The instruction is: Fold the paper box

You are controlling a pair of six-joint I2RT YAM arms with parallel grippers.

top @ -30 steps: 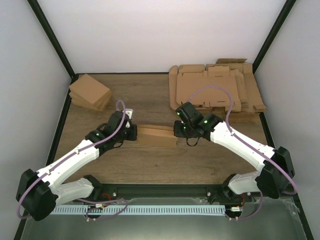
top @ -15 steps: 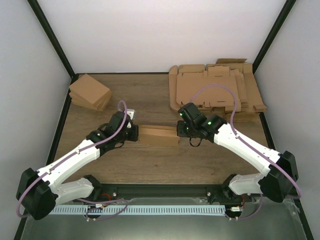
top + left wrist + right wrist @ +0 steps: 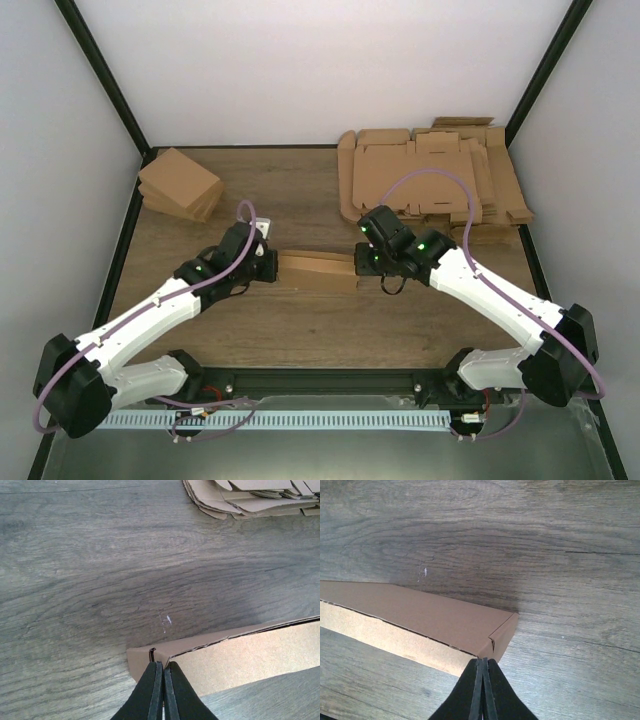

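Note:
The paper box (image 3: 316, 270) is a shallow brown cardboard box lying flat in the middle of the table, between my two grippers. My left gripper (image 3: 268, 266) is shut, and its tips touch the box's left end. In the left wrist view the closed fingertips (image 3: 163, 664) meet the corner of the box (image 3: 240, 657) with no cardboard between them. My right gripper (image 3: 362, 262) is shut at the box's right end. In the right wrist view its tips (image 3: 482, 661) press on the near corner of the box (image 3: 420, 615).
A thick pile of flat tabbed cardboard sheets (image 3: 430, 178) lies at the back right and also shows in the left wrist view (image 3: 250, 495). A pile of small brown boxes (image 3: 180, 184) sits at the back left. Black frame posts stand at both back corners.
The right arm has shifted slightly to the right and back, with its gripper staying at the box's right end. The left gripper has edged a little closer to the box's left end.

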